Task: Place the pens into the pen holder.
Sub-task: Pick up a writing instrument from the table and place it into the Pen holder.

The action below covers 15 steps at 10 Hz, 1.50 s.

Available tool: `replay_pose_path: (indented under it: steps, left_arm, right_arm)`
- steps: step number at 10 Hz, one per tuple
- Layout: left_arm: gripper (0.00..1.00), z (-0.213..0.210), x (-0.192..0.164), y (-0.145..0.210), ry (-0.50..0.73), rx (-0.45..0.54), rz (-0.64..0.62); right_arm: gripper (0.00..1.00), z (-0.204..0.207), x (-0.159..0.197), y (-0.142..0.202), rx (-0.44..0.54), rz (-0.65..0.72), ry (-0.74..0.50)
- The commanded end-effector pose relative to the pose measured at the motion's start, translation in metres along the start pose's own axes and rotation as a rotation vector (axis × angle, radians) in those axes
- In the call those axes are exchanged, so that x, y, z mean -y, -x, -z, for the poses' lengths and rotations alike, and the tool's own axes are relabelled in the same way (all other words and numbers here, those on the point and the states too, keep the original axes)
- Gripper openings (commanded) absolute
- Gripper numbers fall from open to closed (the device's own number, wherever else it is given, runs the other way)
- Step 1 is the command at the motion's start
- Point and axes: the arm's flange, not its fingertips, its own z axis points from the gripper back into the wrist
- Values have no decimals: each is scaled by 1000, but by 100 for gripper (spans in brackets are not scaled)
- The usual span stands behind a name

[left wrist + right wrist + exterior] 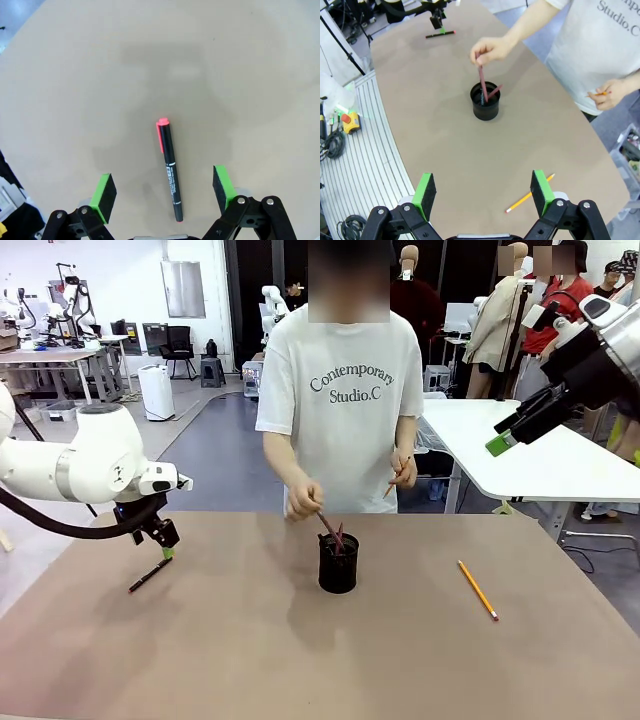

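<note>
Black-and-red pen (pixel 169 170) lies between our left gripper's (pixel 163 190) spread pads (pixel 103 192); our right gripper (pixel 483 188) is likewise open.

The left arm (pixel 70 468) reaches in from the left side with its elbow bent and its wrist turned downward, so the left gripper (pixel 166 548) points straight down and sits low. Its jaws stand wide apart, the green pads (pixel 104 191) facing each other and gripping nothing. The right arm (pixel 610 335) is held high at the right side, its wrist angled so that the right gripper (pixel 503 442) slants down toward the middle. Its fingers (pixel 541 186) are likewise spread wide and hold nothing.
</note>
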Motion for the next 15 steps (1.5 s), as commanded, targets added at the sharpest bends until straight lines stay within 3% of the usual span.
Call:
replay_pose_path:
  steps: [1,10,11,15]
  left_arm:
    - [100,4,-5,-7,36,-11,23]
    - [100,36,-4,-24,61,-79,35]
    - [94,36,-4,-25,61,-77,37]
    - [17,36,-3,-26,63,-92,38]
  right_arm:
    - [100,0,1,-1,18,-9,-14]
    - [100,0,1,-1,18,-9,-14]
    - [100,0,1,-1,18,-9,-14]
    - [100,0,1,-1,18,-9,-14]
